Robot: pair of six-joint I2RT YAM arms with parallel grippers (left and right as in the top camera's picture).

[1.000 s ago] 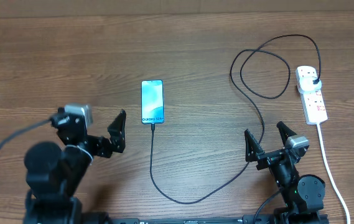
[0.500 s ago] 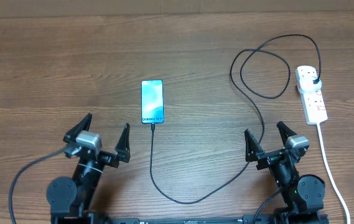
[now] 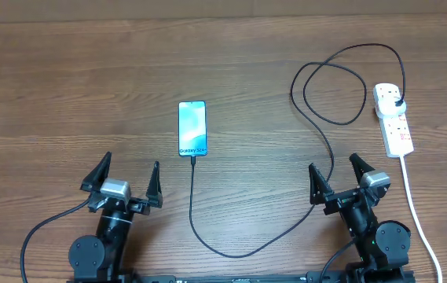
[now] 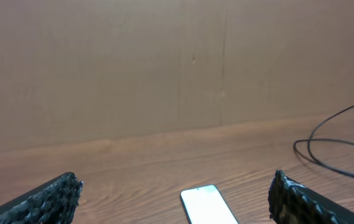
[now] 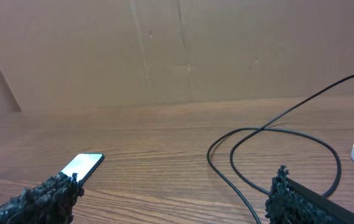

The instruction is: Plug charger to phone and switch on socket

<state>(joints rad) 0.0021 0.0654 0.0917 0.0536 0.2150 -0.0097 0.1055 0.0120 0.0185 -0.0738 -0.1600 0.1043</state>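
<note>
Left gripper (image 3: pixel 130 167): fingers spread wide, holding nothing, raised over the near table (image 3: pixel 50 79) edge.

Phone (image 3: pixel 193 128): flat and screen up, just beyond that gripper. The charger (image 3: pixel 192 192) tip meets the phone's near end and looks seated, though how deep cannot be confirmed.

Right gripper (image 3: pixel 333 167): fingers apart, empty, with the cable passing just beside it.

Socket (image 3: pixel 396 130): far right, with the black plug (image 3: pixel 397 103) standing in it. Its switch is too small to read.

Judgement: switching on is the outstanding step. The right arm should bring its fingers together, descend from above and press squarely. It should clear the cable and avoid shoving the strip.
</note>
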